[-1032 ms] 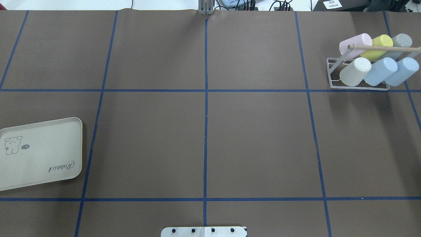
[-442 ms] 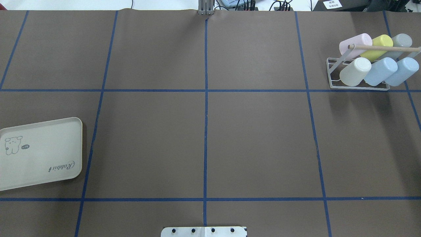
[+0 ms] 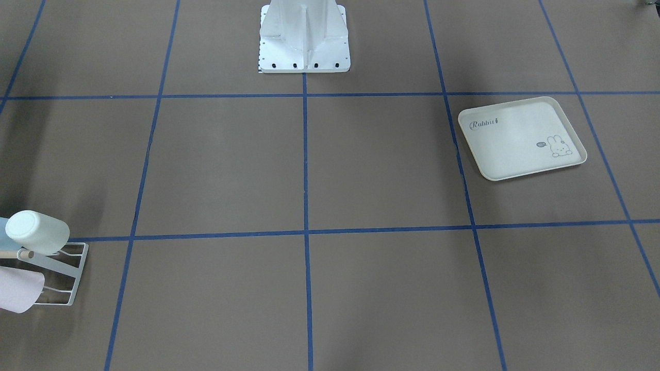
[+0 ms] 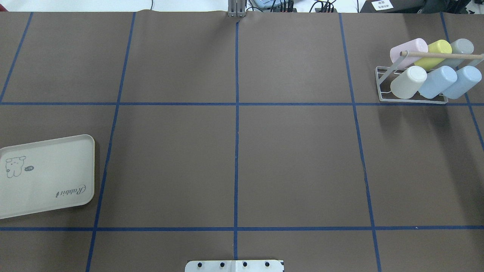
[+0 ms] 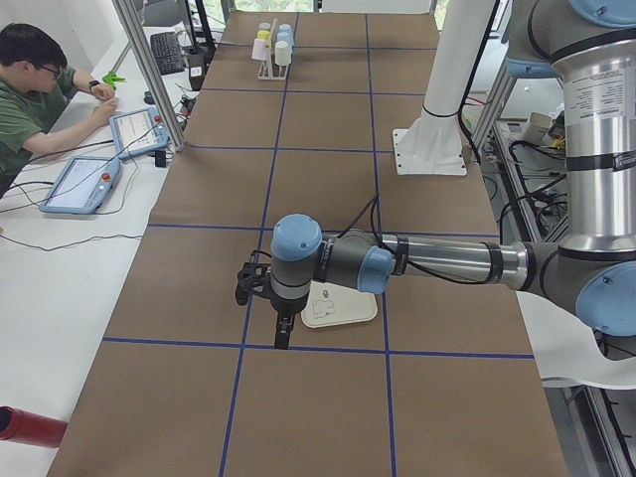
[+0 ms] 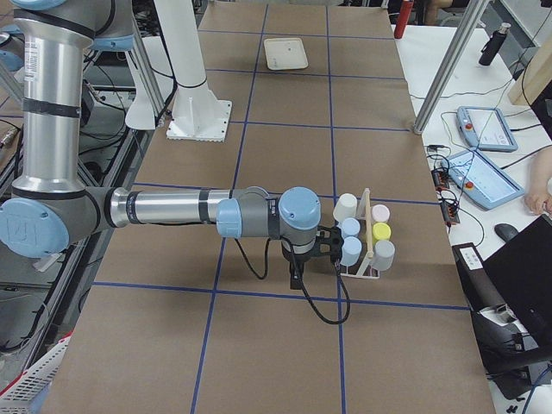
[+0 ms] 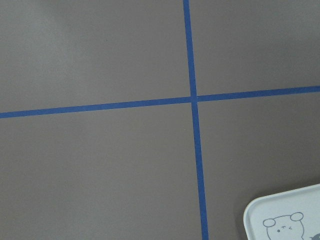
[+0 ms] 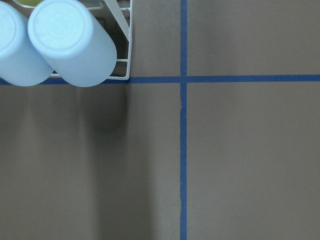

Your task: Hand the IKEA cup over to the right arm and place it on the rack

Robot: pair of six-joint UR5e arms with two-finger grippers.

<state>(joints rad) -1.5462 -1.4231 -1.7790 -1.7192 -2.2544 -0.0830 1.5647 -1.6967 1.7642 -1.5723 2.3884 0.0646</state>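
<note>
I judge the job finished. All six pastel plastic cups (image 4: 437,81) in view sit tipped on the small white wire rack (image 4: 414,101) at the table's far right corner, and none lies on the cream rabbit-printed tray (image 4: 49,177). My right arm (image 6: 172,209) hangs beside the rack, my left arm (image 5: 437,263) over the tray. I cannot tell whether either arm's jaws are open or closed.

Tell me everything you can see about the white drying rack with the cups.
The rack is a small white wire frame, seemingly metal, with a rectangular base, slanted supports and a light wooden dowel across the top. It stands on the brown table cover at the robot's far right, just beyond a blue tape line. Six upturned cups lean on it: pink cup, yellow cup and grey cup behind, cream cup and two light blue cups in front.
</note>
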